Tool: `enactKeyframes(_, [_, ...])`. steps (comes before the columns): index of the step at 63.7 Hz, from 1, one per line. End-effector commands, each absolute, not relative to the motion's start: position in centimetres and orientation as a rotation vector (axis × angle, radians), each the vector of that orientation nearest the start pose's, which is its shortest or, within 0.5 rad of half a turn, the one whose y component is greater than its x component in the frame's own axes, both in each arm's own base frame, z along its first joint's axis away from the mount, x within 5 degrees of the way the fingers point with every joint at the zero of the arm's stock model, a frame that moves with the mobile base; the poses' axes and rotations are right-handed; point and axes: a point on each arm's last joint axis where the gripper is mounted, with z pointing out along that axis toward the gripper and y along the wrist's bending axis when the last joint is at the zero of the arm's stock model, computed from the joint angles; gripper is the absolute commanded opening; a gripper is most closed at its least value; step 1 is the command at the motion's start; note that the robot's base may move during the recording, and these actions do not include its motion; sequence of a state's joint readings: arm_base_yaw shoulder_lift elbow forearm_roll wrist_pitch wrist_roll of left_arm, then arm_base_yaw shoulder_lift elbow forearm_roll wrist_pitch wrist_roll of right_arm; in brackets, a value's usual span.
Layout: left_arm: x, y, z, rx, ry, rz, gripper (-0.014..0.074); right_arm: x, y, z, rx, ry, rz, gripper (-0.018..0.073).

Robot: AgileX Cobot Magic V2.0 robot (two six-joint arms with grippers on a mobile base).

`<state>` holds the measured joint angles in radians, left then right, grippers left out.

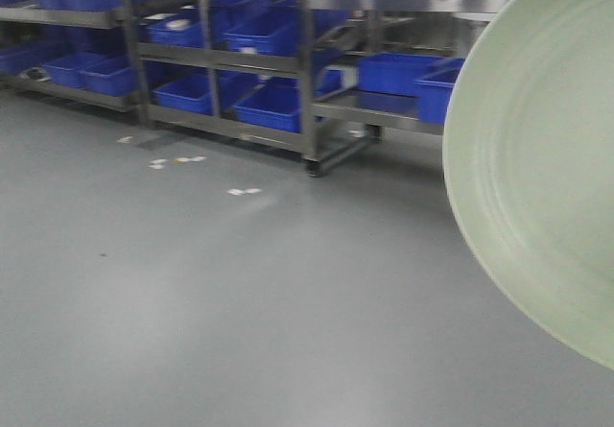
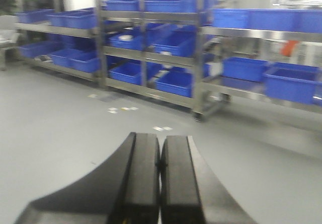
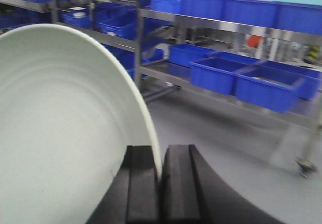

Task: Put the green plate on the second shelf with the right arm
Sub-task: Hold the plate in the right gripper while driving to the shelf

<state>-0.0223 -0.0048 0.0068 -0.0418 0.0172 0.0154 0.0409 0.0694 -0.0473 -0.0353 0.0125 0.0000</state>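
Observation:
The green plate (image 3: 60, 128) fills the left of the right wrist view, held on edge in the air with its pale hollow face toward the camera. My right gripper (image 3: 159, 156) is shut on its rim, one black finger on each side. In the front view the same green plate (image 1: 547, 158) covers the right edge, and no gripper shows there. My left gripper (image 2: 160, 148) hangs over bare floor, shut with nothing between its fingers. Steel shelves (image 1: 326, 106) stand some way ahead across the floor.
Metal racks on castors (image 2: 201, 90) line the far wall, their levels loaded with blue bins (image 3: 264, 85). One low shelf board (image 1: 369, 108) shows bare steel beside a bin. Scraps of white paper (image 1: 243, 191) lie on the grey floor (image 1: 211, 293).

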Motion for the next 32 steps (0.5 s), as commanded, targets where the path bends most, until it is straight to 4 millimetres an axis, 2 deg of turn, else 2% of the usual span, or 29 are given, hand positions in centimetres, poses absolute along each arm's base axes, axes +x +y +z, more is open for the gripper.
enactKeyframes(1, [5.6, -0.13, 20.38, -0.006, 1.445, -0.049, 0.013, 5.82, 0.24, 24.66, -0.047, 1.365, 0.007, 0.0057])
enactKeyframes(32, [5.6, -0.13, 20.38, -0.006, 1.445, -0.049, 0.013, 5.82, 0.24, 24.66, -0.047, 1.365, 0.007, 0.0057])
